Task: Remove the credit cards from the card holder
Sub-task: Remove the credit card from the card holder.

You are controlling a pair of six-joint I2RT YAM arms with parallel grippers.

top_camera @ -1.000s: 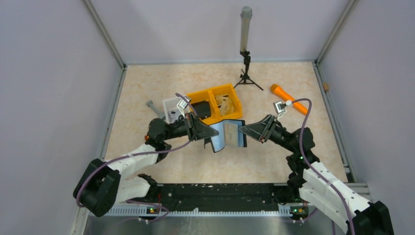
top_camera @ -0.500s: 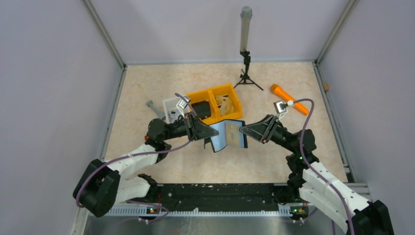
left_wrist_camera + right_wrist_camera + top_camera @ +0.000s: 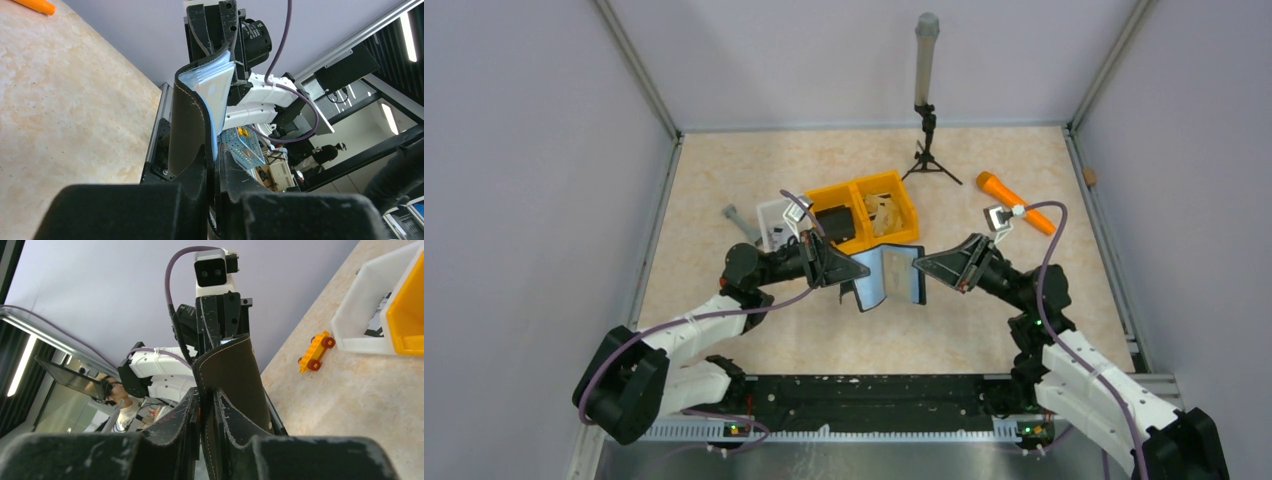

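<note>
Clamped the left gripper [image 3: 856, 276] on the left flap of the card holder [image 3: 890, 277]. Held it open in the air above the table [image 3: 754, 170], just nearer than the orange bin [image 3: 905, 197]. Pinched its right flap between the fingers of the right gripper [image 3: 921, 268].

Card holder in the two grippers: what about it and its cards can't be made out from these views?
- Credit cards, number and colours: top external view, too small; only the card holder's pale lining shows.
- Card slots: left wrist view, holder seen edge-on, its black cover in front.
- Whether the right gripper pinches a card too: right wrist view, its fingers and the cover hide the contact.
</note>
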